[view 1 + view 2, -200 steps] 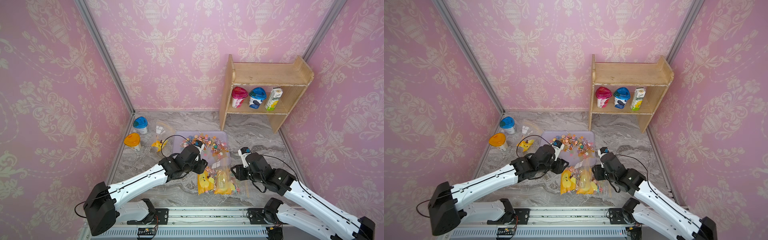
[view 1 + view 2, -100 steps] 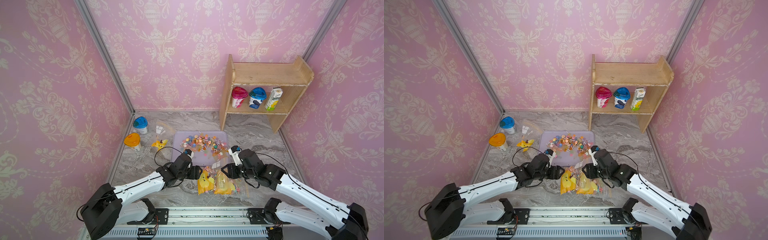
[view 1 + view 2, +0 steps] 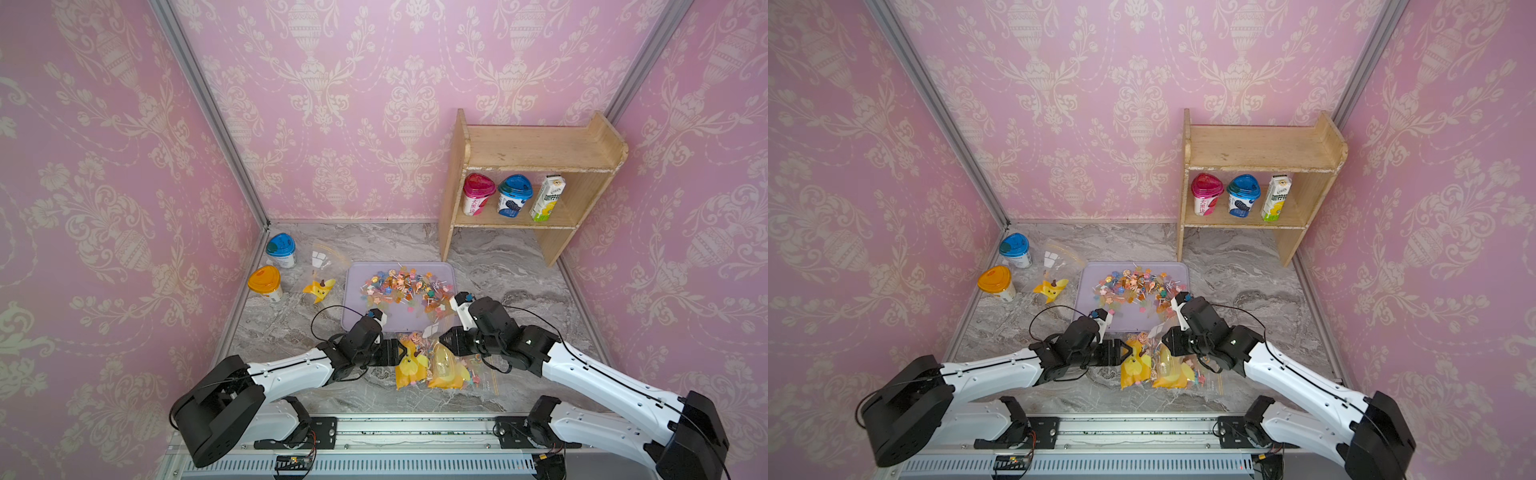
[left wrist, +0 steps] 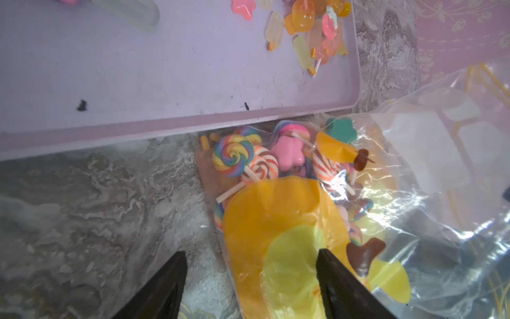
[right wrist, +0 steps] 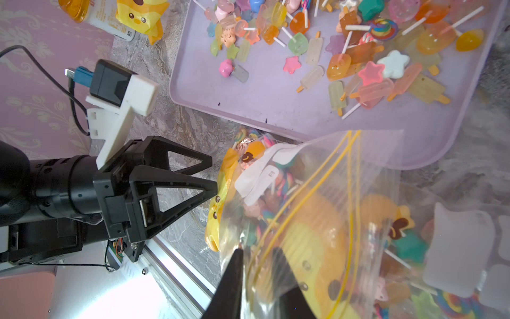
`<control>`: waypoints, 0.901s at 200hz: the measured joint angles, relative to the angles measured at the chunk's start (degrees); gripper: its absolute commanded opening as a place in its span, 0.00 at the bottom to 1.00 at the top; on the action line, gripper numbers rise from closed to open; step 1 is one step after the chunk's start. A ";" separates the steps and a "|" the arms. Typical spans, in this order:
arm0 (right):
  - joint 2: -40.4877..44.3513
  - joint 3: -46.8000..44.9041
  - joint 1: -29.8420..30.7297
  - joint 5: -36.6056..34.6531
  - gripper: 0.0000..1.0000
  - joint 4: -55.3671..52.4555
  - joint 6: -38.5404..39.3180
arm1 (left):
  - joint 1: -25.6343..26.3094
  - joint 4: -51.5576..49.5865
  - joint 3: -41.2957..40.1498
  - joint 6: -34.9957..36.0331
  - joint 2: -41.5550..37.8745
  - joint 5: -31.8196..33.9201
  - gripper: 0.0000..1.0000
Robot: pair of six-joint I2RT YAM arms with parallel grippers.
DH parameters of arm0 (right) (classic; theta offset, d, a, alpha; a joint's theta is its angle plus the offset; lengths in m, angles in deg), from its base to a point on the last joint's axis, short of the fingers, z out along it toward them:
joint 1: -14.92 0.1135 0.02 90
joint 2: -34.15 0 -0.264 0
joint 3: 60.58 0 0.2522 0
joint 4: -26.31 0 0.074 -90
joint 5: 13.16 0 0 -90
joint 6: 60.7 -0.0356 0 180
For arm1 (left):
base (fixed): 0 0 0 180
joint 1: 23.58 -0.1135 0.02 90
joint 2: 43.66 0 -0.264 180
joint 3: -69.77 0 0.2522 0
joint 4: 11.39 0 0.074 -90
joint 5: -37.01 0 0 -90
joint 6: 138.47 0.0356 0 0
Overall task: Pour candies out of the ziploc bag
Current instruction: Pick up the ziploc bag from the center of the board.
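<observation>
- My left gripper [image 3: 400, 354] sits low over the marble table [image 3: 291, 332]. Its fingers are spread apart, with the tips at the left edge of the ziploc bag [image 3: 451, 372], and they clamp nothing.
- The ziploc bag lies between my two grippers, just in front of the lilac tray [image 3: 399, 320]. Candies [image 4: 248, 160] show through its film, and more lie heaped on the tray's far half.
- My right gripper [image 3: 443, 339] has its fingers nearly together, closing around the bag's yellow-lined mouth rim.
</observation>
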 measured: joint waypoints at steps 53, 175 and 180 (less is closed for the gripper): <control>0.00 0.00 0.00 -1.22 0.06 -0.07 -0.70 | 0.00 9.33 -2.45 -4.07 4.22 -3.43 0.48; -1.88 0.57 0.00 -1.99 0.01 -0.07 -0.85 | 0.00 12.26 -2.78 -6.21 4.42 -4.24 0.03; -1.88 0.74 0.00 -1.99 0.01 -0.07 -0.83 | 0.00 12.20 -2.75 -6.21 4.37 -4.24 0.02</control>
